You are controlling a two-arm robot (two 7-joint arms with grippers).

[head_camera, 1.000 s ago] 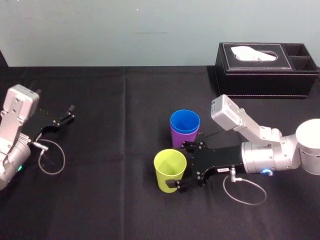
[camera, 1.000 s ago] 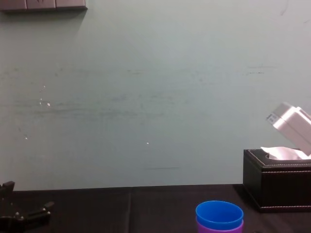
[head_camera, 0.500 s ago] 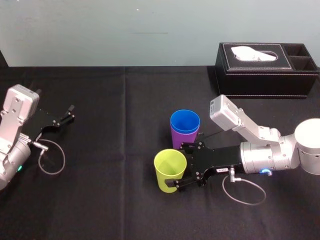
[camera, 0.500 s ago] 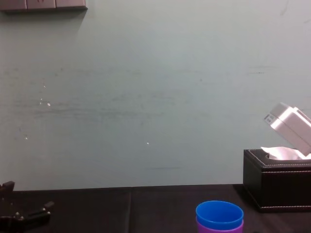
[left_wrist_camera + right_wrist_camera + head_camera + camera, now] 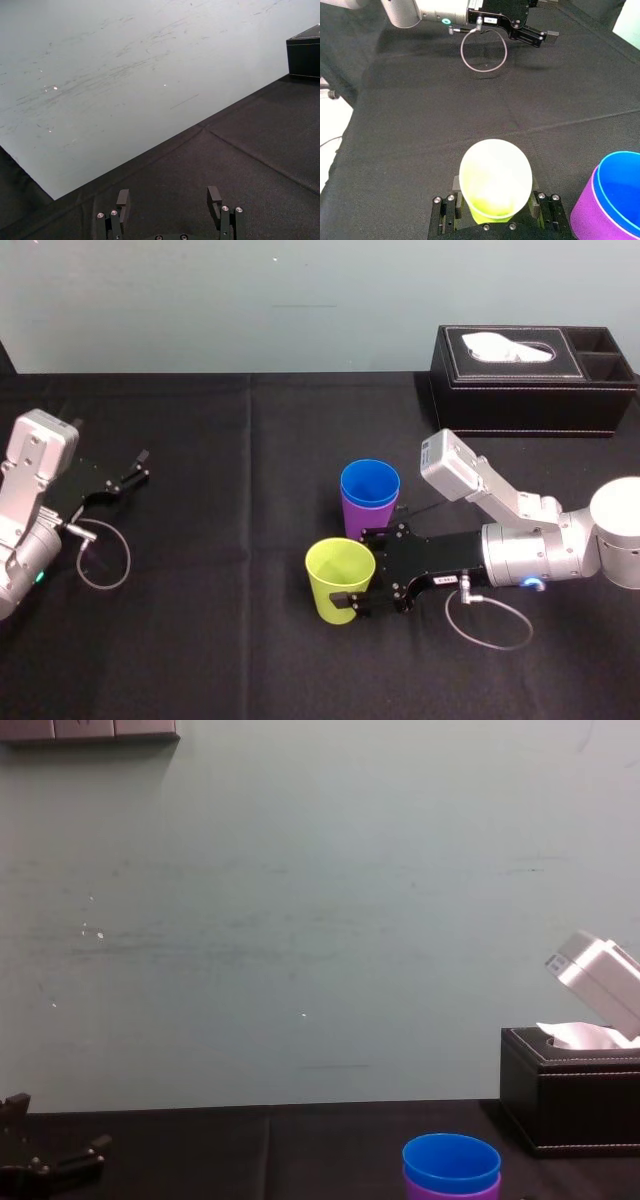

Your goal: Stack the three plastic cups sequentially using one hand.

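Head view: my right gripper [image 5: 355, 567] is closed on the yellow-green cup [image 5: 336, 580], one finger on each side of its wall. The cup sits about mid-tabletop [image 5: 220, 620], a little toward the near edge. Just behind it, toward the far edge, the blue cup [image 5: 370, 483] is already nested in the purple cup [image 5: 358, 517]. My worry is that short gap. If I carry the yellow-green cup across low, its base or my far finger could clip the blue rim and knock the pair over. The black tissue box [image 5: 530, 380] at the far right corner is well clear. The left gripper [image 5: 135, 468] is parked by the left edge.

Left wrist view: the left gripper [image 5: 168, 197] is open over bare cloth, with nothing between its fingers.

Right wrist view: the fingers grip the yellow-green cup [image 5: 495, 172] about midway up its tapered wall, while the blue cup [image 5: 620, 185] and purple cup [image 5: 587, 220] stand close beside it. A thin, tapered cup could slip down through the right gripper [image 5: 496, 204] or tilt as I lift. Too much squeeze may also deform it, so it jams instead of seating.

Chest view: the blue cup [image 5: 451, 1160] stands upright in the purple cup [image 5: 450, 1190]. An off-centre drop would catch that rim.
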